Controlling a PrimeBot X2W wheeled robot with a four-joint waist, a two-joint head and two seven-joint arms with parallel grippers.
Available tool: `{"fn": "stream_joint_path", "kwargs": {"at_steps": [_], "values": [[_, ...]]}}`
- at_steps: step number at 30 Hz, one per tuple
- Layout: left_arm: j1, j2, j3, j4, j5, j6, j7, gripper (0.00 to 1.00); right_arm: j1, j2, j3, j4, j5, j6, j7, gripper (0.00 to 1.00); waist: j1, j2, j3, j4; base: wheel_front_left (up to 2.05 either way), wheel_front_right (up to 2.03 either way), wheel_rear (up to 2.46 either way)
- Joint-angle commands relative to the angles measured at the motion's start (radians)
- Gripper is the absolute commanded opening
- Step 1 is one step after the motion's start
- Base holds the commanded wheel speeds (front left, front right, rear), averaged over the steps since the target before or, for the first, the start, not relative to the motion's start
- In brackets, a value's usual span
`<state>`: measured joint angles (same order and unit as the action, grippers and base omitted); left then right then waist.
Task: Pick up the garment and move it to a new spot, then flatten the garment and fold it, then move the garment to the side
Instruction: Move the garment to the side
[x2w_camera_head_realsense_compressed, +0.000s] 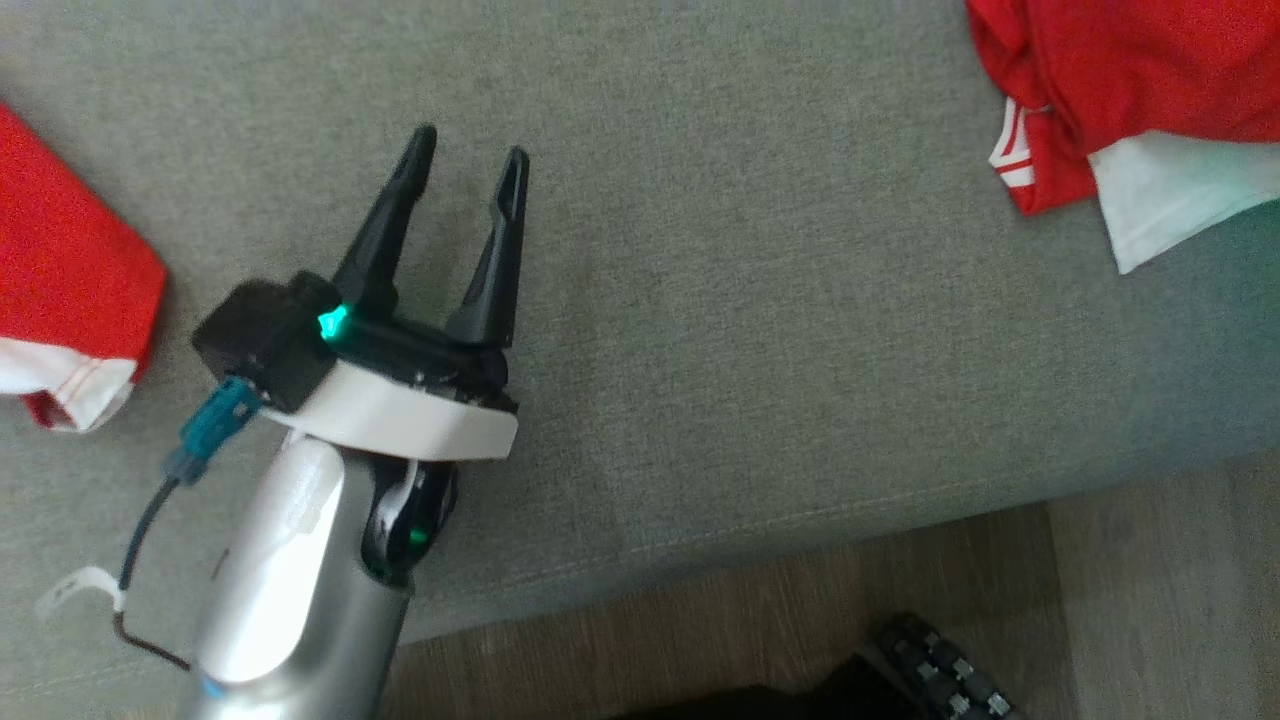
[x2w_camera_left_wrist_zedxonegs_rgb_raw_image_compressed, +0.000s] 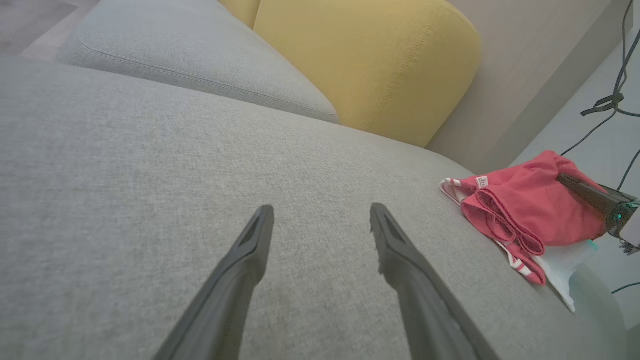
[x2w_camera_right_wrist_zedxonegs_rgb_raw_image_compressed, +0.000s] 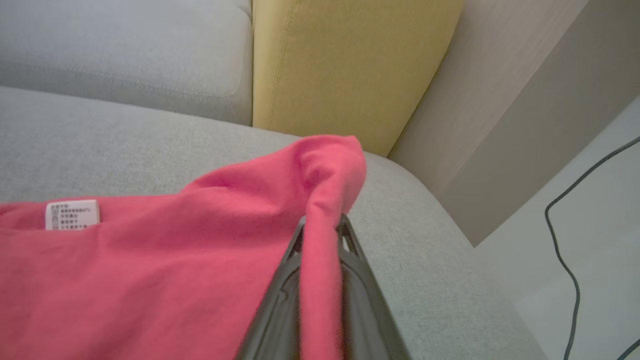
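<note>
While the right gripper (x2w_camera_right_wrist_zedxonegs_rgb_raw_image_compressed: 322, 223) pinches a raised fold of the red fabric garment with white trim (x2w_camera_right_wrist_zedxonegs_rgb_raw_image_compressed: 150, 260), its jaws are clenched tight on the cloth, which rises in a peak between the two dark fingers. The garment lies bunched in loose folds on the grey woven-fabric sofa seat (x2w_camera_head_realsense_compressed: 750, 300), near the seat's right end. In the head view it sits at the upper right corner (x2w_camera_head_realsense_compressed: 1130, 70). A small white printed care label (x2w_camera_right_wrist_zedxonegs_rgb_raw_image_compressed: 71, 215) shows on the red cloth, and a white panel pokes out from under the folds.

The left gripper (x2w_camera_head_realsense_compressed: 471, 147) is well apart from the garment, over bare grey upholstery. Its jaws are released and spread wide, grasping nothing. Whether its tips touch the seat cannot be told.

A second piece of red cloth with a white hem (x2w_camera_head_realsense_compressed: 60, 250) lies at the left edge of the head view, on the same seat. A mustard-yellow fabric back cushion (x2w_camera_left_wrist_zedxonegs_rgb_raw_image_compressed: 370, 65) stands behind the seat, next to a grey back cushion (x2w_camera_left_wrist_zedxonegs_rgb_raw_image_compressed: 190, 55). Brown wood-look floor (x2w_camera_head_realsense_compressed: 800, 620) runs along the sofa's front edge, and thin dark cables (x2w_camera_right_wrist_zedxonegs_rgb_raw_image_compressed: 565, 250) trail over pale floor beyond the sofa's end.
</note>
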<state>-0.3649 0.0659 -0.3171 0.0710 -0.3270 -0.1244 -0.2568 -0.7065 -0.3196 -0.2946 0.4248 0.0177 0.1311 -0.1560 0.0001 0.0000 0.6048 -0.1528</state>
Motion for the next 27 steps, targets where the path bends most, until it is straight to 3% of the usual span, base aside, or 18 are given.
{"fn": "stream_joint_path", "kwargs": {"at_steps": [1, 5, 7, 9, 19, 27], "values": [[-0.017, 0.02, 0.013, -0.035, 0.002, -0.006, -0.005, 1.0, 0.014, -0.021, -0.003, -0.061, -0.018, 0.0, 0.013, 0.0, -0.0001, 0.0, 0.04, -0.007, 0.0, 0.0, 0.0], [-0.039, 0.028, 0.005, -0.052, -0.009, -0.006, -0.005, 1.0, 0.045, -0.029, -0.024, -0.13, -0.032, 0.0, 0.033, 0.0, -0.0001, 0.0, 0.065, 0.001, 0.0, 0.0, 0.0], [-0.043, 0.03, 0.007, -0.056, -0.014, -0.006, -0.005, 1.0, 0.056, -0.028, -0.036, -0.154, -0.031, 0.0, 0.04, 0.29, -0.0001, 0.0, 0.068, 0.003, 0.0, 0.0, 0.0], [-0.045, 0.031, 0.006, -0.054, -0.019, -0.006, -0.005, 1.0, 0.066, -0.014, -0.042, -0.179, -0.028, 0.0, 0.047, 1.0, -0.0001, 0.0, 0.064, 0.007, 0.0, 0.0, 0.0], [-0.022, 0.008, 0.01, -0.033, -0.049, -0.006, -0.005, 1.0, 0.119, 0.042, -0.002, -0.254, -0.022, 0.0, 0.079, 1.0, -0.0001, 0.0, -0.066, 0.046, 0.0, 0.0, 0.0], [0.034, -0.008, 0.046, -0.032, -0.062, -0.006, -0.005, 1.0, 0.168, 0.101, 0.137, -0.295, 0.019, 0.0, 0.068, 1.0, -0.0001, 0.0, -0.203, 0.096, 0.0, 0.0, 0.0]]}}
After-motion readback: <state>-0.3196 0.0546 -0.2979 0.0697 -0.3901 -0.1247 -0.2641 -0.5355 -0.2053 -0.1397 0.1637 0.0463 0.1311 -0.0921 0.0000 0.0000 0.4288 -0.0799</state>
